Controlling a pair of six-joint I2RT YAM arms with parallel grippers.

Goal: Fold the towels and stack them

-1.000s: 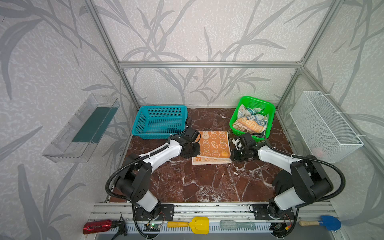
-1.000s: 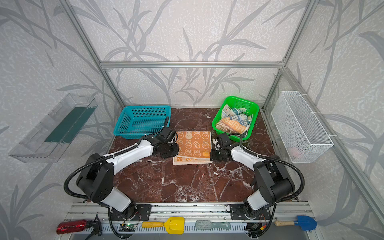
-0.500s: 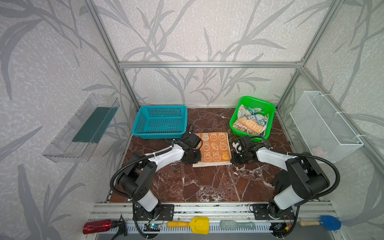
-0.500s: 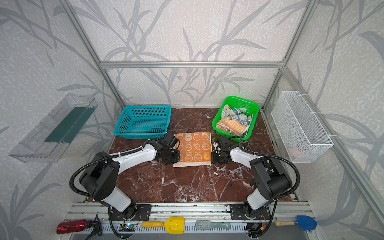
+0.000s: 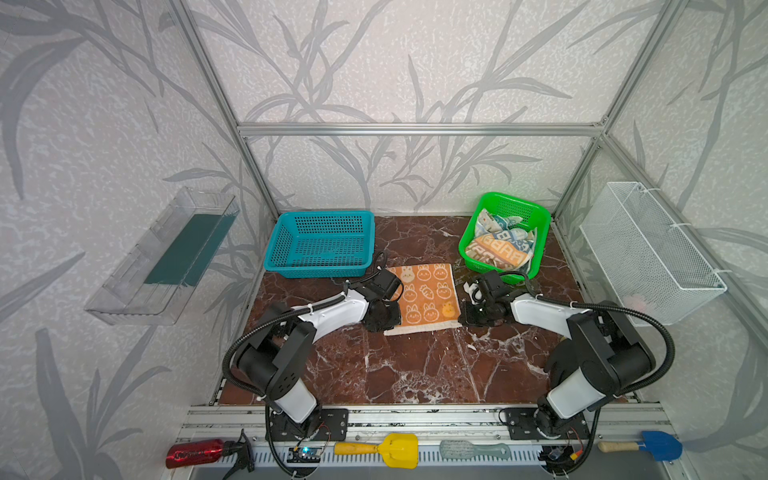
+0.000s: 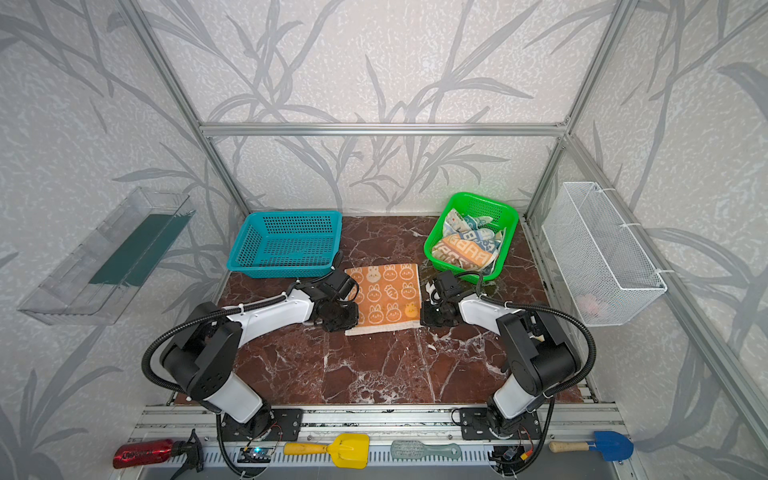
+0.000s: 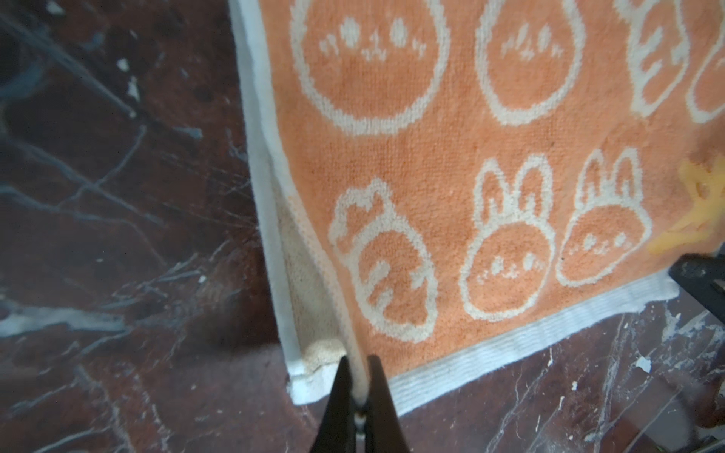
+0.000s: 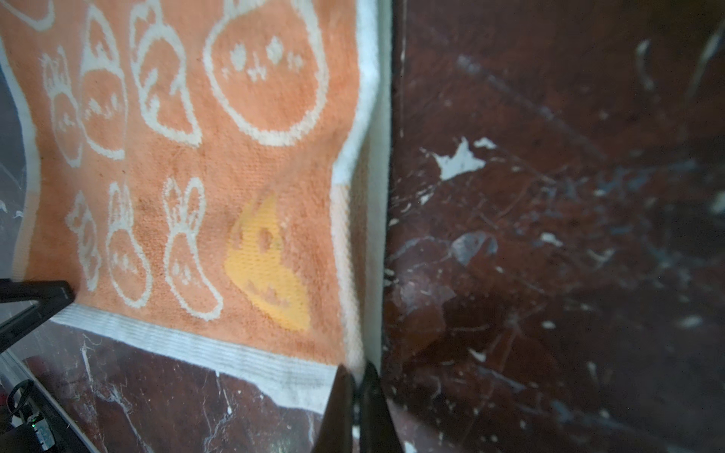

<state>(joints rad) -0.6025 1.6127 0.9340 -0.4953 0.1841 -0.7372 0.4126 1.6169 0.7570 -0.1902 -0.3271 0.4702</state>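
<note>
An orange towel (image 5: 424, 297) (image 6: 384, 297) with white bunnies lies doubled over in the middle of the marble table. My left gripper (image 5: 384, 318) (image 7: 357, 359) is shut on the upper layer's near left corner, just above the lower layer's white border. On the near right corner my right gripper (image 5: 467, 318) (image 8: 355, 368) is shut too. In the wrist views the orange towel (image 7: 470, 176) (image 8: 196, 176) fills the space between the two grippers. A striped towel (image 5: 496, 251) (image 6: 461, 251) with letters lies crumpled in the green basket (image 5: 540, 216), with a pale blue cloth (image 5: 490, 222) behind it.
A teal basket (image 5: 274, 249) stands at the back left, close to my left arm. A white wire basket (image 5: 648, 249) hangs on the right wall and a clear tray (image 5: 162, 257) on the left wall. Bare marble (image 5: 415, 365) stretches from the towel to the front rail.
Both grippers have moved down, the left one also toward the front of the table, drawing the orange towel's upper layer over the lower one.
</note>
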